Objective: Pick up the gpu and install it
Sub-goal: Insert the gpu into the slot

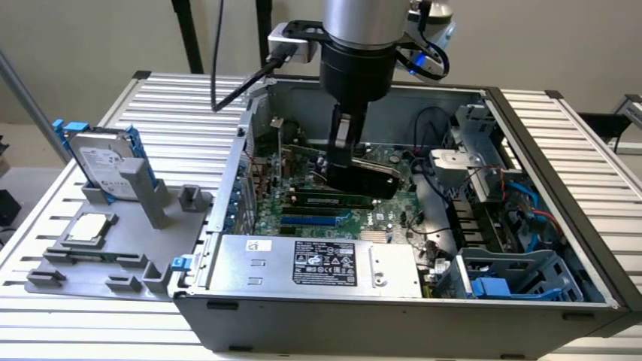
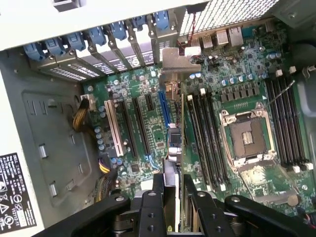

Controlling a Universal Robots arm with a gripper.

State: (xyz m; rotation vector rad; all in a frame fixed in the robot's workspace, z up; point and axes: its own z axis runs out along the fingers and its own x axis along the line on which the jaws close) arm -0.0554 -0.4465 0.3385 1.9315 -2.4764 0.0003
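Gripper (image 2: pixel 173 187): fingers (image 2: pixel 158 195) clamp narrowly on the graphics card's (image 2: pixel 174 143) upper edge, one on each face.
Graphics card: upright, edge-on, low over the motherboard (image 2: pixel 148 143), beside its blue slot (image 2: pixel 164 106).
Bracket (image 2: pixel 176 58): at the motherboard's rear edge.
Risk: a slight tilt or sideways offset could jam the connector on the slot rim, and the bracket could snag the case wall (image 2: pixel 74 19).

The gpu (image 1: pixel 363 180) is a thin flat card, black on the face shown to the exterior view. It stands on edge, roughly level, inside the case (image 1: pixel 401 323), low over the motherboard (image 1: pixel 301 204) slots. Its silver bracket (image 2: pixel 174 58) is at the rear slot openings. The gripper (image 2: pixel 174 195) clasps both faces. It may not be fully seated; hard to tell.
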